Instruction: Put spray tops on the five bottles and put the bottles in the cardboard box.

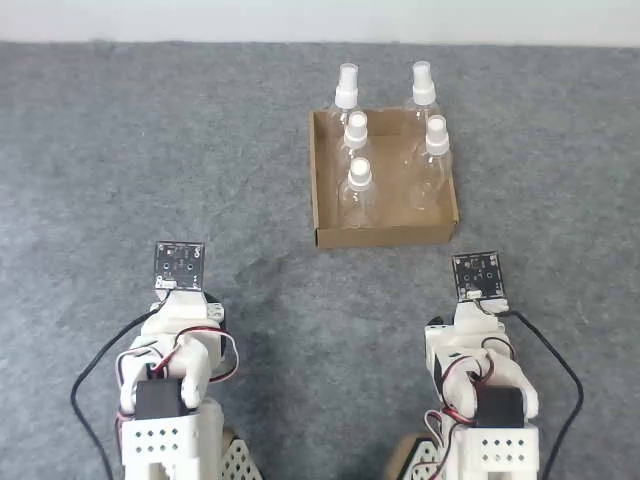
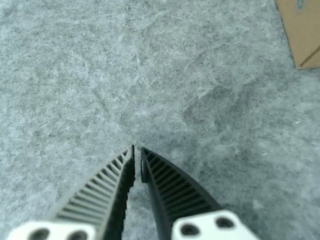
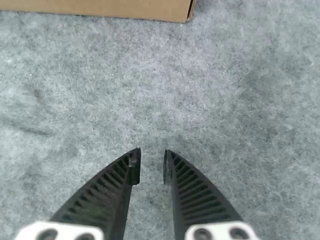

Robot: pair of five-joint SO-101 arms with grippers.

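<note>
The cardboard box (image 1: 385, 237) sits on the grey carpet at centre right, ahead of both arms. Several clear bottles with white spray tops stand upright in it: one near the front left (image 1: 358, 190), one behind it (image 1: 355, 135), one at the right (image 1: 435, 150). The white tops of the two rear bottles (image 1: 347, 88) (image 1: 424, 85) show past the far wall. My left gripper (image 2: 137, 148) hangs low over bare carpet, shut with nothing in it. My right gripper (image 3: 152, 151) is over carpet just short of the box, its tips a narrow gap apart and holding nothing.
Both arms are drawn back at the near edge, the left arm (image 1: 175, 340) and the right arm (image 1: 480, 350). A corner of the box (image 2: 300, 30) shows off to the left gripper's side, and its front wall (image 3: 100, 9) lies ahead of the right gripper. Grey carpet (image 1: 150, 150) covers the table.
</note>
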